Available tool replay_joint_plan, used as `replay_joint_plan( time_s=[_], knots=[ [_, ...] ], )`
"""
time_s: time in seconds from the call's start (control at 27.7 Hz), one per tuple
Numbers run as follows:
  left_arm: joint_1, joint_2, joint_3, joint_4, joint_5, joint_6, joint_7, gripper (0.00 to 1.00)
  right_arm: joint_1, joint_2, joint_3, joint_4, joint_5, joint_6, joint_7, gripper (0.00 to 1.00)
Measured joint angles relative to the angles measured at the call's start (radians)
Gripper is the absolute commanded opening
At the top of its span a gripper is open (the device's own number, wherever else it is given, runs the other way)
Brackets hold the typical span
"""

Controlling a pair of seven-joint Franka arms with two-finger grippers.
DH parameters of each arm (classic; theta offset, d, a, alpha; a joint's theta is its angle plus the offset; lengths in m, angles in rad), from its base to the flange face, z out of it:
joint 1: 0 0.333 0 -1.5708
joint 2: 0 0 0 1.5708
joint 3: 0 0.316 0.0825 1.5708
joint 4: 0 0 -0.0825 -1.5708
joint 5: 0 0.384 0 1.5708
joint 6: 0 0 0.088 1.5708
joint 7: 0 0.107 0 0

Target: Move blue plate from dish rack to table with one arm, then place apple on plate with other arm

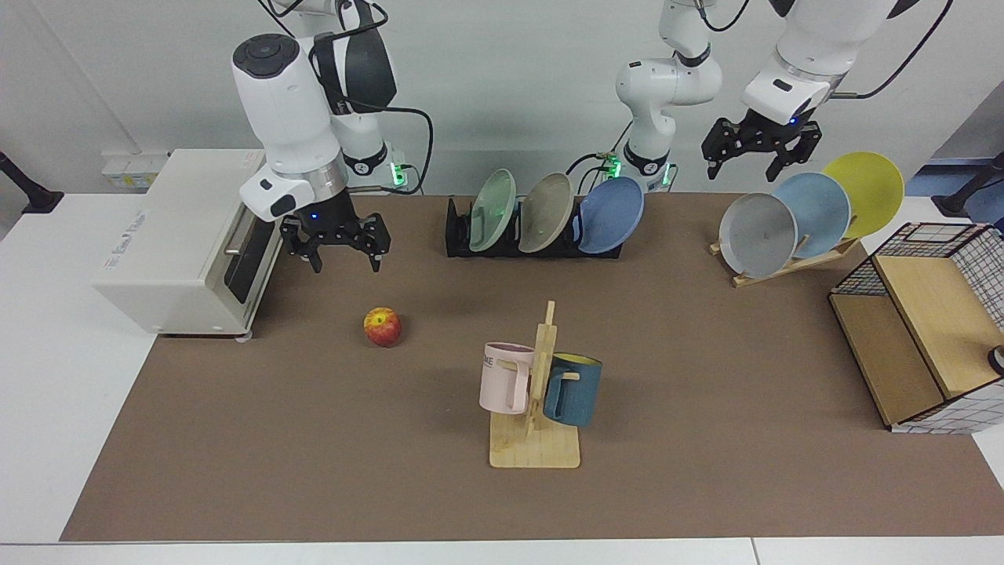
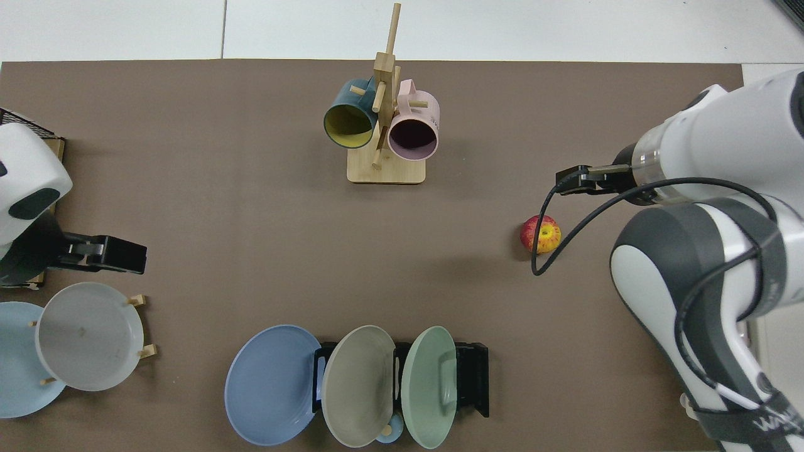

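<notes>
We see bright, even overhead lighting in both views, nothing dim. Shadows are soft and short: a faint one under the apple (image 1: 383, 326), a diffuse patch beside the mug stand (image 1: 535, 392), darker strip under the toaster oven (image 1: 184, 239). The brown mat (image 1: 314, 439) is matte, no glare; the white tabletop (image 1: 47, 408) looks close to blown out at the edges. Mild sheen on the white arm shells and the grey plate (image 2: 88, 336). Focus is sharp across both views, no motion blur we can spot. In the top view the near arm (image 2: 703, 263) looms large; slight widening toward the corners.
</notes>
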Motion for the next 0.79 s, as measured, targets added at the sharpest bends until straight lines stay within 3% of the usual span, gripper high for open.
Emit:
replay_joint_plan(
  time_s=[0.18,0.47,0.65,0.79],
  knots=[
    [0.0,-0.026,-0.006,-0.062,0.0,0.005,0.0,1.0,0.001,0.086,0.0,-0.028,0.0,0.102,0.001,1.0],
    [-0.008,-0.117,-0.042,-0.297,-0.006,0.078,0.0,1.0,0.002,0.144,-0.001,-0.156,0.0,0.284,0.032,1.0],
    [-0.01,-0.159,-0.074,-0.448,-0.021,0.15,-0.002,1.0,0.009,0.145,0.0,-0.218,0.0,0.331,0.069,1.0],
    [-0.01,-0.202,-0.079,-0.568,-0.099,0.212,-0.002,1.0,0.012,0.148,0.0,-0.25,0.0,0.344,0.078,1.0]
  ],
)
